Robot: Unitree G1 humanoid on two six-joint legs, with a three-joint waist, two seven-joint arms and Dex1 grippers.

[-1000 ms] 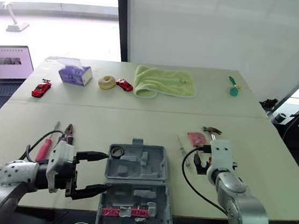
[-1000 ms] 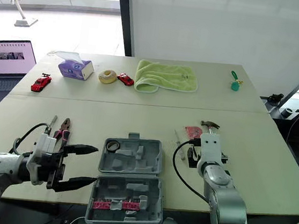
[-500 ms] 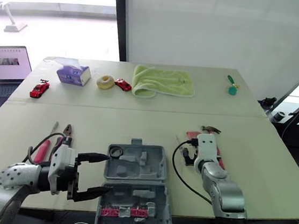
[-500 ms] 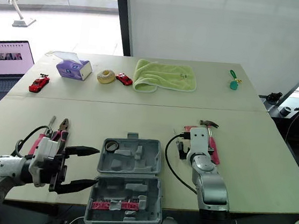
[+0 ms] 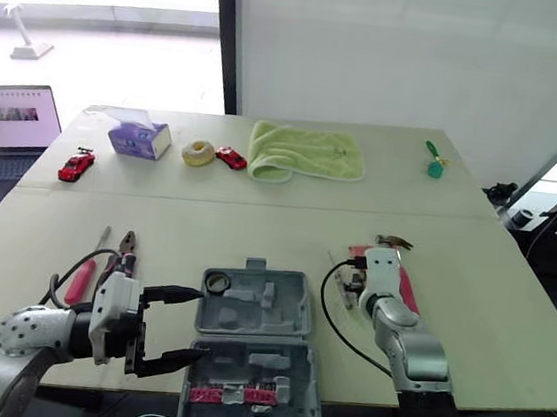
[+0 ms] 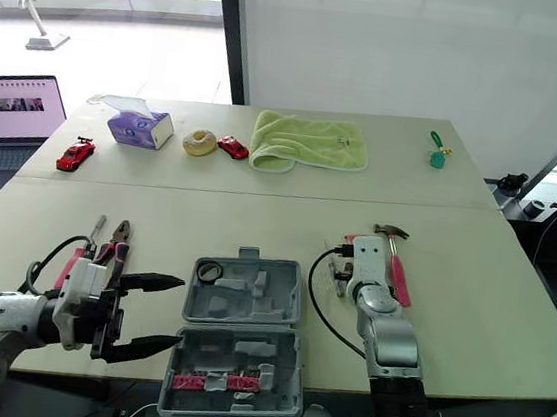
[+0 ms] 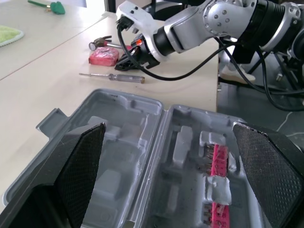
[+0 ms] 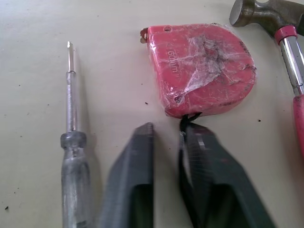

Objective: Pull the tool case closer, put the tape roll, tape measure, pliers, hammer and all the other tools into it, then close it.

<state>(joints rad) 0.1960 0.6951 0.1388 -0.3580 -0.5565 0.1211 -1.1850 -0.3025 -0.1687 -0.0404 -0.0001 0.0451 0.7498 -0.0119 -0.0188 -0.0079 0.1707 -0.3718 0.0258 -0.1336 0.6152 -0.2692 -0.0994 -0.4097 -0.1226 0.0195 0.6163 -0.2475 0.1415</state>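
The right gripper (image 8: 166, 130), its black fingers a narrow gap apart and empty, has its tips just short of the red plastic-wrapped tape measure (image 8: 202, 69), with a clear-handled screwdriver (image 8: 71, 142) beside it and the pink-handled hammer (image 8: 285, 42) beyond, while the left gripper (image 5: 200, 323) gapes wide, empty, beside the open grey plastic tool case (image 5: 287, 310).

Right of the tool case (image 5: 291, 321), the right arm (image 5: 400, 333) covers most of the tape measure (image 8: 202, 66) and part of the screwdriver (image 8: 71, 142) in the head views. In the right wrist view, the hammer (image 8: 285, 42) and the screwdriver's handle are cut off by the edge. Far left of the case, the laptop (image 5: 6, 122) is cropped.
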